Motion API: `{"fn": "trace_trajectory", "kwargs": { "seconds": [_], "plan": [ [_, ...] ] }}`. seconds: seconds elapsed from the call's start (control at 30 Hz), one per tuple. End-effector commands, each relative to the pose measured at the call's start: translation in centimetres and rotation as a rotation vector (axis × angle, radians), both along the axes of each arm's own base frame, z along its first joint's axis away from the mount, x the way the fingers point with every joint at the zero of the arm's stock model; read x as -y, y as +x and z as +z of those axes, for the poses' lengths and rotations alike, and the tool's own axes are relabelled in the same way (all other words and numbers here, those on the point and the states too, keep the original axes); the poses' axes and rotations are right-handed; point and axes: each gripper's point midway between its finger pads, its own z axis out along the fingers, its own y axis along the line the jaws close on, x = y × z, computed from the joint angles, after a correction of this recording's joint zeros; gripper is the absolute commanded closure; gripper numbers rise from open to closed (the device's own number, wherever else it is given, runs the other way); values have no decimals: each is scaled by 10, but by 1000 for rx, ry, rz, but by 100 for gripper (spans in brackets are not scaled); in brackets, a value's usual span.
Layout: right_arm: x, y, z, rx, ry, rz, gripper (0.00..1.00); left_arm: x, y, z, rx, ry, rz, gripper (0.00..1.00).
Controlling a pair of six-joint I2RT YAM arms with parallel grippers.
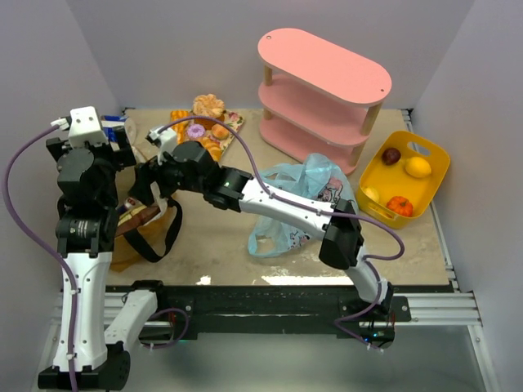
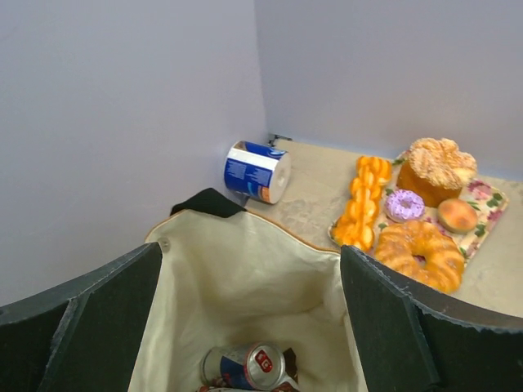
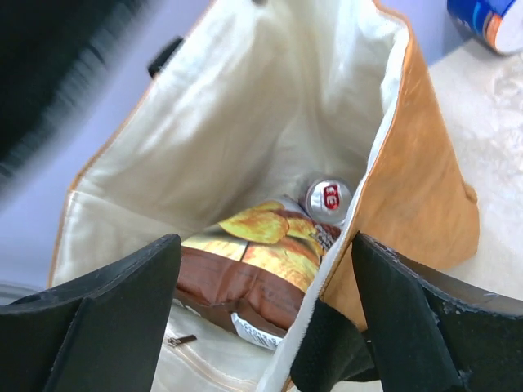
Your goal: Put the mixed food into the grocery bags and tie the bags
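One desk carries one pink three-tier shelf at the back right. Two bags sit on the desk. The tan canvas tote stands at the left with its mouth open, and the crumpled light-blue plastic bag lies at the middle, partly under the right arm.

One yellow basket at the right holds four fruits. One floral tray at the back holds five bakes, among them the golden ring doughnut and the small orange bun. One blue-and-white can lies on its side in the back left corner.

Inside the tote lie one chips packet and one silver can.

Both grippers are over the tote's mouth. The left gripper is spread wide and grips nothing. The right gripper is also spread wide, its fingers either side of the tote's rim.
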Motion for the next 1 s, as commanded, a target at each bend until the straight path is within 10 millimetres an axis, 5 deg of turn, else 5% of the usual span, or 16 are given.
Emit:
{"fn": "trace_trajectory", "kwargs": {
  "seconds": [0.0, 0.13, 0.33, 0.63, 0.73, 0.77, 0.83, 0.87, 0.97],
  "plan": [
    [19, 5, 68, 51, 127, 36, 7, 17, -1, 25, 74, -14, -100, 5],
    [42, 19, 83, 75, 124, -12, 4, 26, -3, 41, 121, -6, -152, 6],
    [82, 43, 78, 77, 71, -127, 1, 55, -5, 65, 176, -1, -314, 17],
    [161, 52, 118, 133, 105, -243, 1, 127, 36, 63, 120, -46, -539, 22],
    [199, 72, 101, 76, 88, -320, 1, 170, 51, 56, 83, -43, -610, 23],
    [217, 86, 76, 39, 48, -367, 1, 195, 49, 52, 66, -7, -638, 23],
    [243, 87, 68, 19, 41, -419, 1, 235, 59, 34, 6, 74, -681, 23],
    [259, 93, 34, -14, -22, -464, 1, 266, 52, 27, -12, 104, -751, 21],
    [299, 91, -11, -54, -131, -554, 1, 322, 55, -5, -72, 133, -964, 16]
  ]
}}
